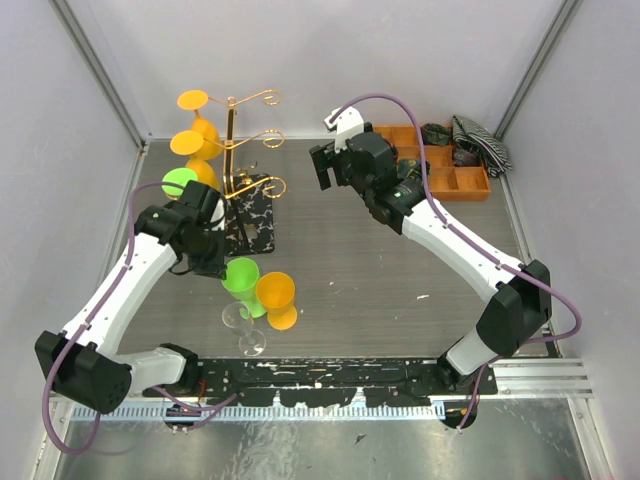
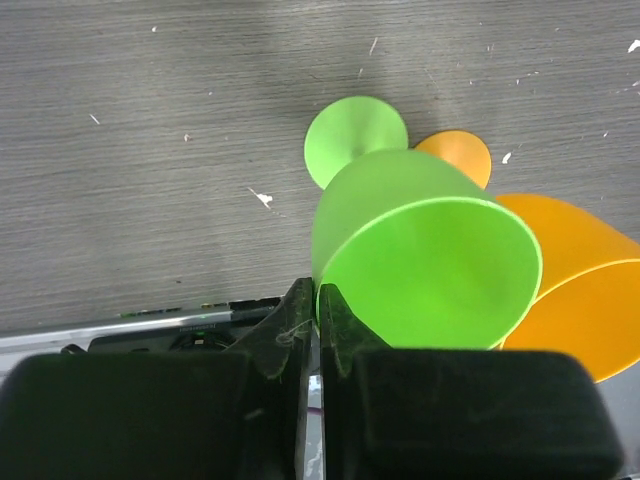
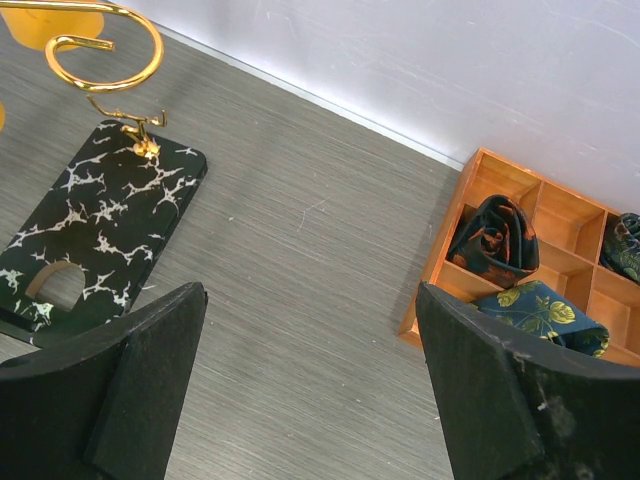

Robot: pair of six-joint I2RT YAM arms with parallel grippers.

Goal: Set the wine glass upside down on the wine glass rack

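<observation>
While several hanging glasses [image 1: 190, 143] already sit upside down on the rack [image 1: 236, 150], the green glass [image 2: 425, 265] is not there yet. It tilts beside an orange glass [image 2: 580, 290], close to the rack, its rim pinched by the left gripper [image 2: 318, 310]. The right gripper [image 3: 310, 380] is spread wide, empty.

My right claw [image 3: 315, 400] hangs wide open over the grey worktop [image 3: 300, 250]. Beyond its left finger sits the wine glass rack [image 3: 100, 215]; beyond its right, a wooden tray [image 3: 572, 218] holding rolled cloths [image 3: 492, 240].
</observation>
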